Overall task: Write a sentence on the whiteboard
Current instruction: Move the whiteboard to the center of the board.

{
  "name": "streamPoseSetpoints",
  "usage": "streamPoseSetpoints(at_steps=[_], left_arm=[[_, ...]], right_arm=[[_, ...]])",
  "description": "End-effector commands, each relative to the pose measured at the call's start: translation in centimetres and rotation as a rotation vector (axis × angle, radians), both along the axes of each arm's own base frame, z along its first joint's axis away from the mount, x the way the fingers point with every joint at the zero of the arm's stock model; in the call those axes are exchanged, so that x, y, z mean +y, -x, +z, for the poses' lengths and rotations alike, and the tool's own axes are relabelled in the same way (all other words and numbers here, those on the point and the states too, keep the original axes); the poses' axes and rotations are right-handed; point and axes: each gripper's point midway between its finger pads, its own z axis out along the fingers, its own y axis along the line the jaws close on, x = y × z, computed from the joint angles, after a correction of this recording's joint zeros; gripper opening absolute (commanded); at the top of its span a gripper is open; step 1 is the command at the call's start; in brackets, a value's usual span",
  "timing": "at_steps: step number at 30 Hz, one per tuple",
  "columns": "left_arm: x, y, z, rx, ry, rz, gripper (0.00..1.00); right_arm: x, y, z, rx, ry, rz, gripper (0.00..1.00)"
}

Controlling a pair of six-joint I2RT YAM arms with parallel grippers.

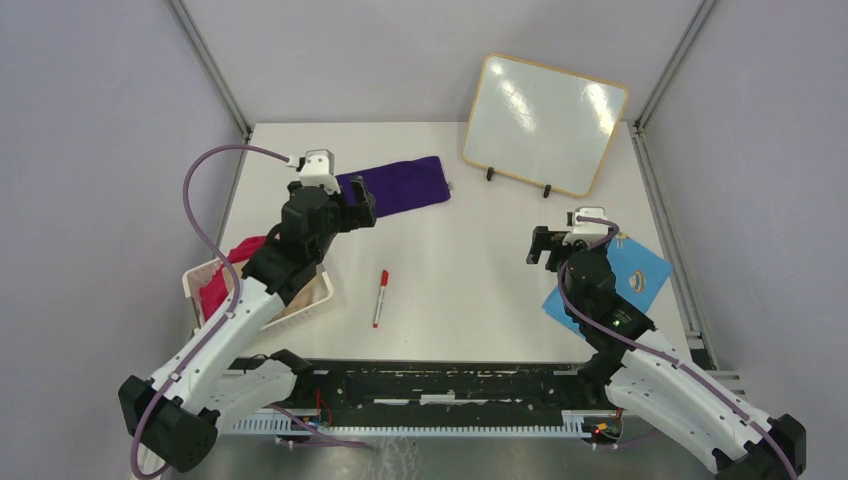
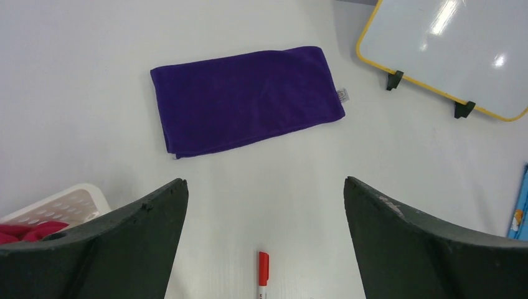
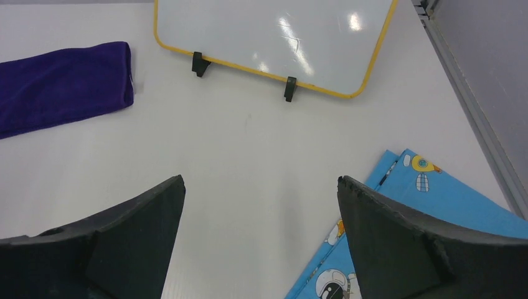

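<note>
The whiteboard (image 1: 545, 122) stands tilted on two black feet at the back right of the table; its yellow-framed face (image 3: 274, 37) is blank, so no sentence shows on it. It also appears in the left wrist view (image 2: 448, 53). A red-capped marker (image 1: 380, 297) lies flat in the middle of the table, its cap (image 2: 263, 268) appearing between my left fingers only in the left wrist view. My left gripper (image 1: 358, 203) hangs open above the table near the purple cloth. My right gripper (image 1: 545, 245) is open and empty, in front of the whiteboard.
A purple cloth (image 1: 400, 185) lies at the back centre. A white basket (image 1: 310, 297) with red cloth (image 1: 225, 280) sits at the left front. A blue astronaut-print card (image 1: 625, 280) lies at the right. Metal frame rails run along both sides.
</note>
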Motion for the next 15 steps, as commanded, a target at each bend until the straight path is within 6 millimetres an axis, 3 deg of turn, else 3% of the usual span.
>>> streamPoseSetpoints(at_steps=[1, 10, 15], left_arm=[[-0.6, 0.0, 2.4, -0.077, 0.065, -0.021, 1.00], [-1.6, 0.7, 2.5, -0.105, 0.052, -0.112, 1.00], [-3.5, 1.7, 5.3, -0.194, 0.084, -0.247, 1.00]], right_arm=[[0.0, -0.2, 1.9, -0.066, 0.004, 0.012, 0.98], [0.8, 0.0, 2.4, -0.072, 0.039, 0.082, 0.98], [2.1, -0.3, 3.1, -0.086, 0.026, 0.139, 0.98]])
